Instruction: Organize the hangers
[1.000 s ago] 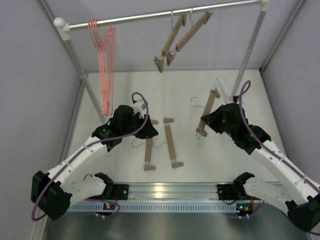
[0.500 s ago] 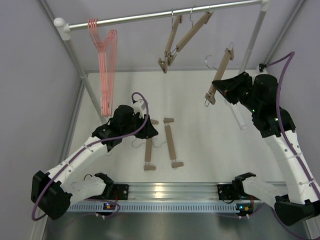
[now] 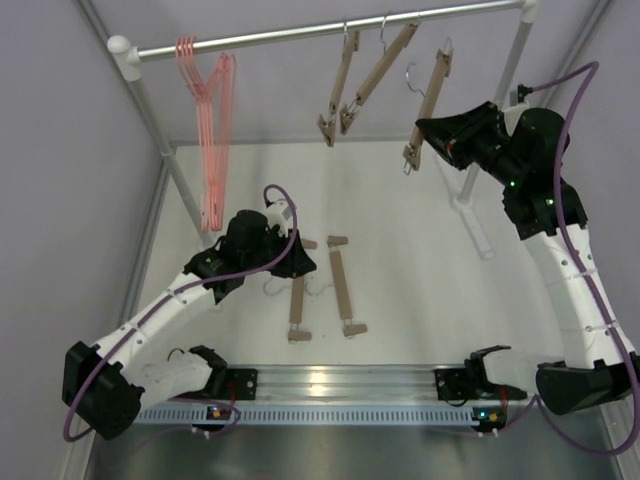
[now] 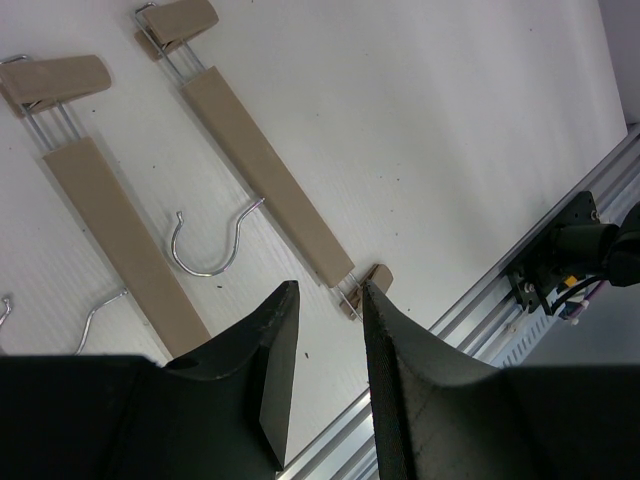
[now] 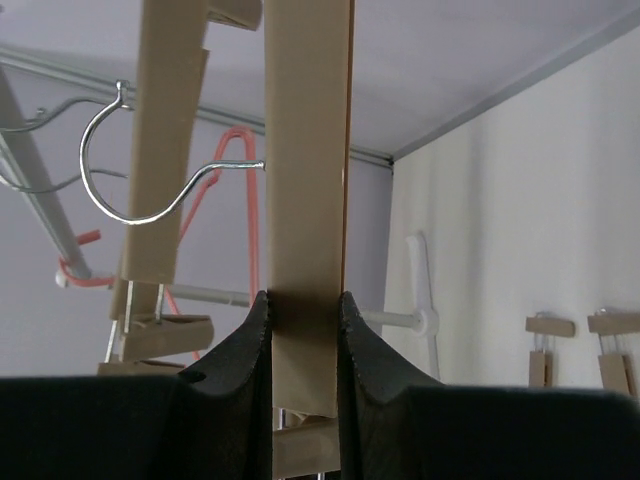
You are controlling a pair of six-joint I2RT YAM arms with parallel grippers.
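My right gripper [image 3: 436, 133] is shut on a tan wooden bar hanger [image 3: 428, 108], held high just below the silver rail, its hook [image 5: 150, 170] near the rail. The wrist view shows the bar [image 5: 305, 200] clamped between both fingers. Two more wooden hangers [image 3: 355, 80] hang on the rail. Several pink wire hangers [image 3: 212, 130] hang at the rail's left end. Two wooden hangers [image 3: 320, 285] lie on the table; they also show in the left wrist view [image 4: 265, 175]. My left gripper [image 4: 325, 305] is open and empty, hovering above them.
The silver rail [image 3: 300, 33] stands on white posts [image 3: 495, 110] across the back of the white table [image 3: 400, 300]. Grey walls close in both sides. A metal track [image 3: 340, 385] with the arm bases runs along the near edge.
My right arm has lifted the wooden hanger off the table and carried it up, close under the rail beside the two hung ones. The left arm has not moved.
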